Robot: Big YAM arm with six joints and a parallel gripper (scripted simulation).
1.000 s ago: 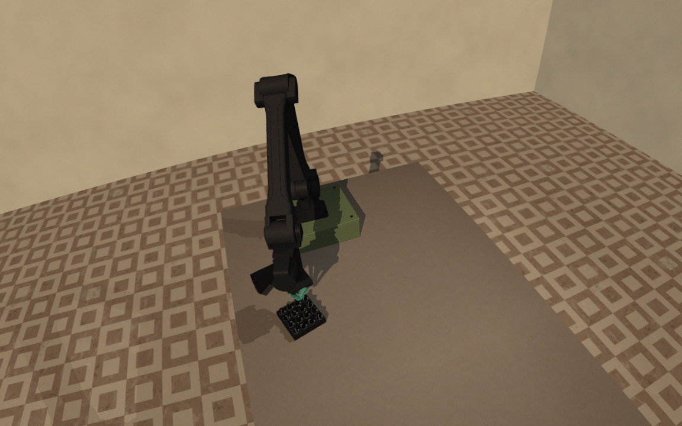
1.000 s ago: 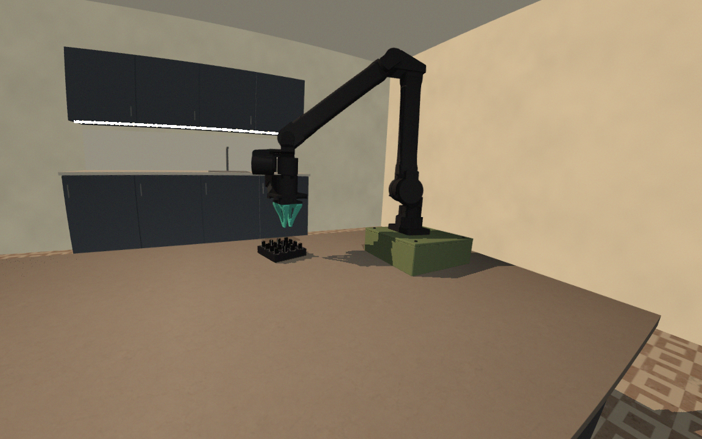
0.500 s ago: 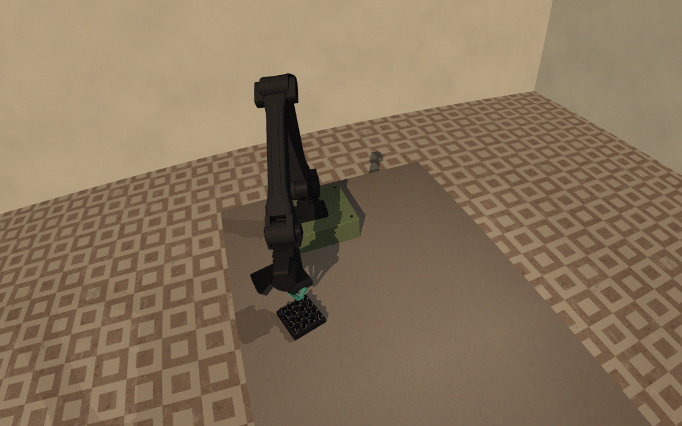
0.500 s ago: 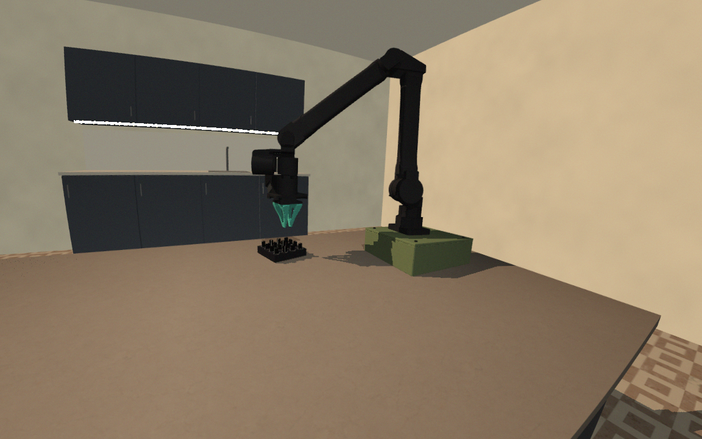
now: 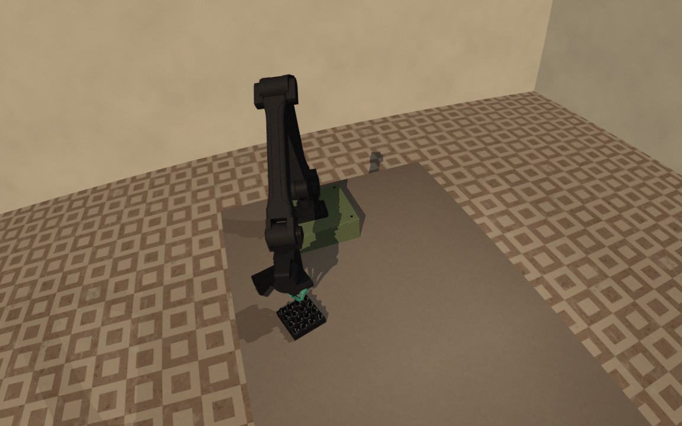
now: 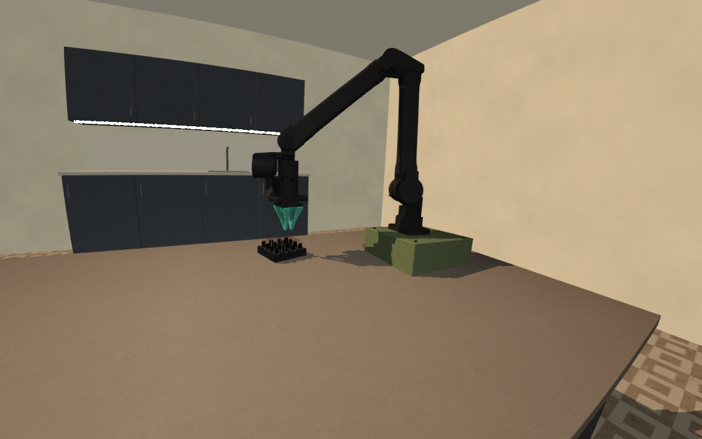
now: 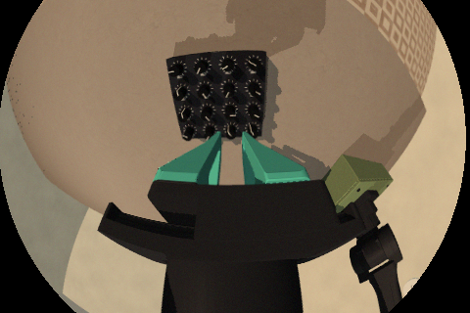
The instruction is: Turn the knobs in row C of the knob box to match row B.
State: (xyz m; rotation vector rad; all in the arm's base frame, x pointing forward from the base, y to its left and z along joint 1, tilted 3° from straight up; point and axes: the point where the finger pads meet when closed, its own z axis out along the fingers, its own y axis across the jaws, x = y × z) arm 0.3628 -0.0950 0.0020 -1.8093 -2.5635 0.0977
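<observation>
The black knob box [image 5: 310,329] [image 6: 288,255] [image 7: 216,78] stands flat on the table, with four rows of four black knobs on top. In the wrist view it lies just beyond the fingertips, and white lines and rings of marks show on many knobs. The printed names are too small to read, so I cannot tell which row is C. My gripper [image 5: 300,299] [image 6: 288,228] [image 7: 231,137] points down with its green fingers a little apart and nothing between them. It hangs above the box, clear of the knobs. In the wrist view its tips overlap the edge of the nearest knob row.
The green base block [image 5: 347,228] [image 6: 435,257] [image 7: 359,176] carries the arm and stands on the table [image 5: 428,318] [image 6: 288,349] [image 7: 113,98] beyond the box in the top view. Dark kitchen cabinets [image 6: 168,210] stand against the back wall.
</observation>
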